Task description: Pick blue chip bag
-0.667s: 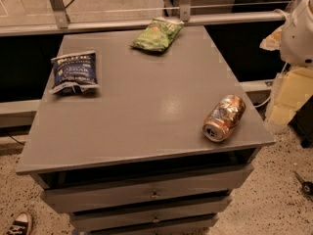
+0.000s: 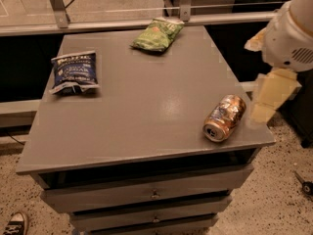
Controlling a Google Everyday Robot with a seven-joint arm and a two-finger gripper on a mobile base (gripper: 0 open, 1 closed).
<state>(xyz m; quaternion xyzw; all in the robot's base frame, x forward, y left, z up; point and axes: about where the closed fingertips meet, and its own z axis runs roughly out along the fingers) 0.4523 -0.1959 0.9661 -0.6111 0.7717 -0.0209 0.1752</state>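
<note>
Pincer (image 2: 266, 104) hangs off the right edge of the bench (image 2: 146, 111), just beyond the can (image 2: 224, 117) and holding nothing; whether it is wide or narrow I cannot tell. From the single camera view it sits well apart from the blue chip bag (image 2: 74, 71), which lies flat near the far left corner, label up, so I judge the reach across has only just begun. One green chip bag (image 2: 157, 34) lies near the back edge, apart from the blue one, so mixing them up seems unlikely. The can rests on its side near the front right corner, in a spot where a low sweep could knock it. Count: two bags, one can.
</note>
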